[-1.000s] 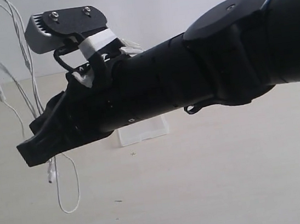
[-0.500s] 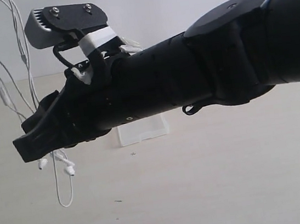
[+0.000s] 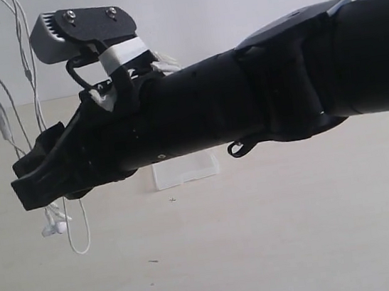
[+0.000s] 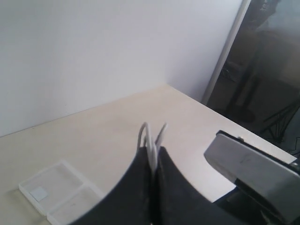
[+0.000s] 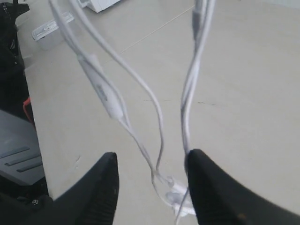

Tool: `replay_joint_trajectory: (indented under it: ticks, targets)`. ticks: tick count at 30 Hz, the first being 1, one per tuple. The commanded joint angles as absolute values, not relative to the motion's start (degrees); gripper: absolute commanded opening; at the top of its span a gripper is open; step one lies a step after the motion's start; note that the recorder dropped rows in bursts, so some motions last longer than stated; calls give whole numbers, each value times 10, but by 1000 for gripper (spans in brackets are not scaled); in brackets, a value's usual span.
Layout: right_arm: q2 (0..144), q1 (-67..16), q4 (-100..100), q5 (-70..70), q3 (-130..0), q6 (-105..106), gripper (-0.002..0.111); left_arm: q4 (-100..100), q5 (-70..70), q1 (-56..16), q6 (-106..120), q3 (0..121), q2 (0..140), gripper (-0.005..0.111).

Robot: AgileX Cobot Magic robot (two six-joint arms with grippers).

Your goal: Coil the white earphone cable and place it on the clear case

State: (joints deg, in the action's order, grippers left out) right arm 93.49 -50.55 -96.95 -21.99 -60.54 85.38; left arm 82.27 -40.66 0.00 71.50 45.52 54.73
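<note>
Across the pale table (image 3: 280,249) the black right arm (image 3: 246,103) stretches from the right side of the exterior view. Its right gripper (image 5: 152,183) has its fingers spread, and strands of the white earphone cable (image 5: 187,93) hang loose between them. Higher up on the left, the left gripper (image 4: 152,157) is pressed together, pinching loops of the cable. The clear case (image 4: 61,190) lies open and flat on the table, apart from the cable. The inline remote (image 5: 103,91) dangles on one strand. The earbuds (image 3: 54,225) hang just below the right gripper, well above the tabletop.
</note>
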Motion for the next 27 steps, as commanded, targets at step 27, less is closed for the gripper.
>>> replay_joint_trajectory:
  ticks: [27]
  targets:
    - [991,-506,-999,-223,-649,916,47,831,-433,0,730,461,546,0]
